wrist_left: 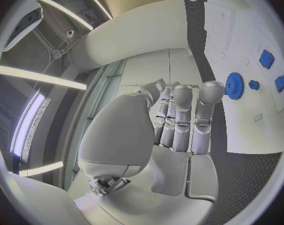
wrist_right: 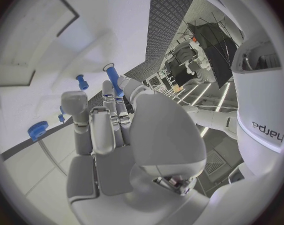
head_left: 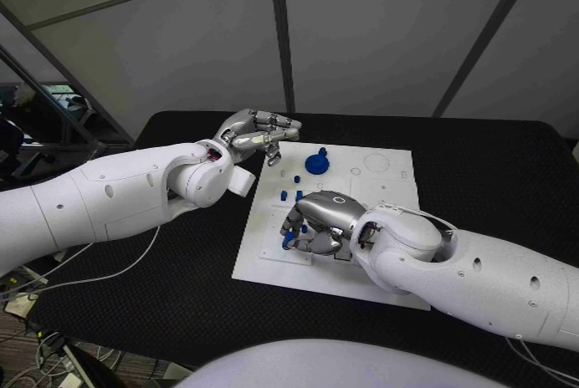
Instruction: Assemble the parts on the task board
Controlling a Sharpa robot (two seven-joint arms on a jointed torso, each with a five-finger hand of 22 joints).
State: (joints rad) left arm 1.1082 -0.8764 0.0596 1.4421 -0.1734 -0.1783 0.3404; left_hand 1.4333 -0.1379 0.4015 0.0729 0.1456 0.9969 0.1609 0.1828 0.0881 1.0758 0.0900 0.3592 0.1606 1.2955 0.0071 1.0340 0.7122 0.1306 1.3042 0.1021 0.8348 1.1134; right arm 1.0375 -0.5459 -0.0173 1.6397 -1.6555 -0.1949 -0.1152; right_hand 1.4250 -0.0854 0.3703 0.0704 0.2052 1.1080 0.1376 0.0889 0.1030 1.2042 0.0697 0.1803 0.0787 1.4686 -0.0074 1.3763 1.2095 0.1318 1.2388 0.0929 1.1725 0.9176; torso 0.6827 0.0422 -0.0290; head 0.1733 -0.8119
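My right robot hand (head_left: 316,223) rests low over the near-left part of the white task board (head_left: 386,229) on the black table (head_left: 483,171), pinching a long blue pin (wrist_right: 114,79) between thumb and fingers. My left robot hand (head_left: 256,134) hovers empty at the board's far-left corner, fingers apart. A blue gear (head_left: 316,162) sits just beside it; small blue pegs (head_left: 297,180) stand between the two hands.

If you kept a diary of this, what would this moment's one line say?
left hand: open above board's far edge | right hand: holding blue peg | blue gear: on task board
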